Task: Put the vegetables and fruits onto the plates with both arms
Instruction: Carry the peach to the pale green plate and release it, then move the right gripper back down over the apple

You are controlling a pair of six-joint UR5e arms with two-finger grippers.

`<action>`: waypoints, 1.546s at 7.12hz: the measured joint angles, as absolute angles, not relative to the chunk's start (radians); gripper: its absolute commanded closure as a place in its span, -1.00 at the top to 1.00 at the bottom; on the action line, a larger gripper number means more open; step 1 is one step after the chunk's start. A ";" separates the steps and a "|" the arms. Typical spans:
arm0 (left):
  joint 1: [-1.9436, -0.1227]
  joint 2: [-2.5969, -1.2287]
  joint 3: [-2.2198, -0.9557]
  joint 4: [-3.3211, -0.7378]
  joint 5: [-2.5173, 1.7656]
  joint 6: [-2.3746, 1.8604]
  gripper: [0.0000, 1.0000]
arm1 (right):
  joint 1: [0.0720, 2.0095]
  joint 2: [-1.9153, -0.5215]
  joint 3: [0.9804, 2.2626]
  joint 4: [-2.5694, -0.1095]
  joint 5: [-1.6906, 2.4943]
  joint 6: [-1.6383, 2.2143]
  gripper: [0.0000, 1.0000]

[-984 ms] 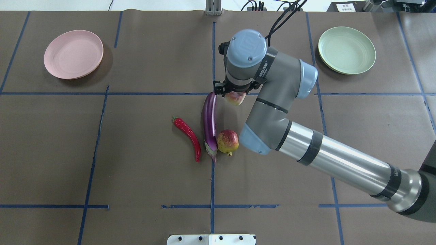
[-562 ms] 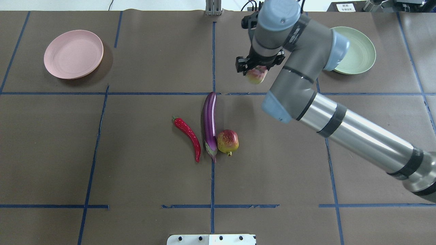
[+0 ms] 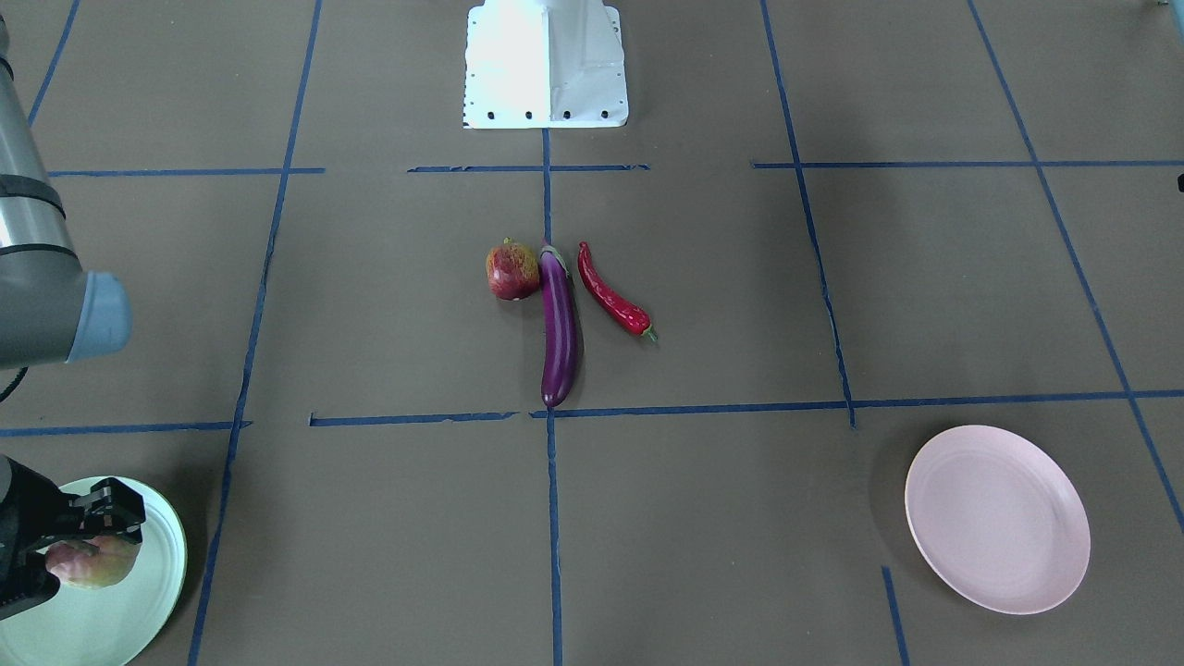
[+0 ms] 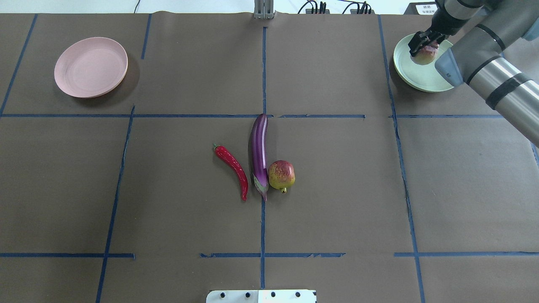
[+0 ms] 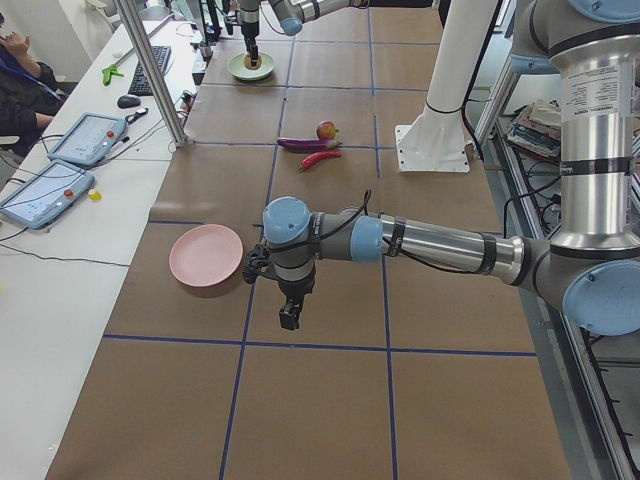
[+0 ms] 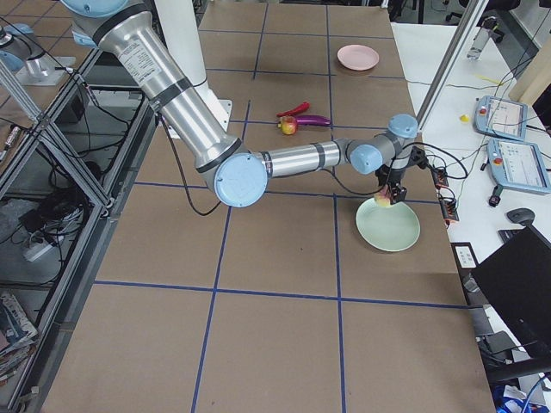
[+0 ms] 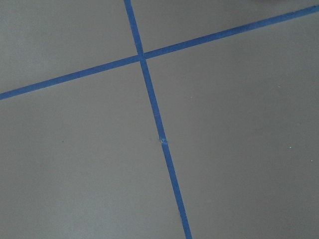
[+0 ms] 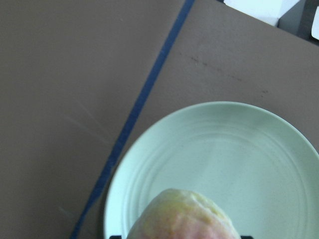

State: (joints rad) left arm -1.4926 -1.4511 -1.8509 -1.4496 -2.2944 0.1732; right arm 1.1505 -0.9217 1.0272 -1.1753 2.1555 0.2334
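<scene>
My right gripper (image 4: 423, 44) is shut on the pale pink-green peach (image 4: 424, 55) and holds it just above the mint green plate (image 4: 414, 78); the right wrist view shows the peach (image 8: 184, 216) over the plate (image 8: 239, 149). The purple eggplant (image 4: 259, 147), red chili (image 4: 232, 166) and dark red pomegranate (image 4: 281, 174) lie side by side at the table's middle. The pink plate (image 4: 90, 66) stands bare at the far left. My left gripper (image 5: 290, 318) shows only in the exterior left view, near the pink plate (image 5: 205, 258); I cannot tell whether it is open or shut.
The white base block (image 3: 546, 60) stands at the robot's edge of the table. Blue tape lines cross the brown table cover. A side table with tablets (image 5: 85, 138) and a metal post (image 5: 150, 70) runs along the far edge.
My right arm has carried the peach from beside the eggplant's tip, up and to the right, to above the green plate. The other produce has not moved.
</scene>
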 measured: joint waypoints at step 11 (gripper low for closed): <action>-1.485 -1.562 -1.853 -1.482 -2.294 0.167 1.00 | 1.094 -0.980 1.422 -1.408 2.189 0.534 0.99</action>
State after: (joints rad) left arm -1.4853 -1.5621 -1.8528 -1.4823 -2.2937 0.1668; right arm 1.0944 -0.9802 1.4222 -1.4076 2.1888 0.5339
